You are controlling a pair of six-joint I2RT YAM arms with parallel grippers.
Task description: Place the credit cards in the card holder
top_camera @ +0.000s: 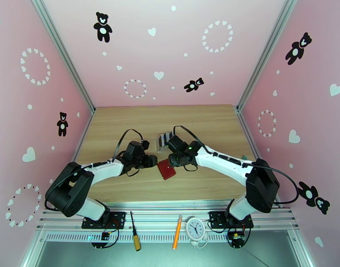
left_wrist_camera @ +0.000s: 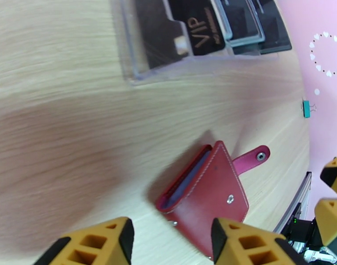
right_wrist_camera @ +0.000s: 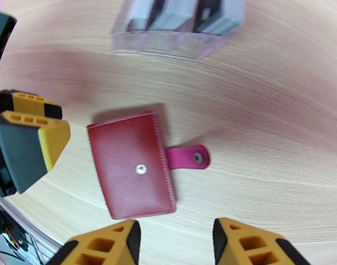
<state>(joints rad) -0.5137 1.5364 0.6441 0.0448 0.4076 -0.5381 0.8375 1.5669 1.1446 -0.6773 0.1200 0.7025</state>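
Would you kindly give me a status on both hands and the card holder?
Left hand open, empty. Right hand open, empty. Card holder on table between them, folded, snap undone. Credit cards in clear rack beyond it.

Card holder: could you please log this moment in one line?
card holder: folded, unsnapped; cards: in rack; left gripper: open; right gripper: open
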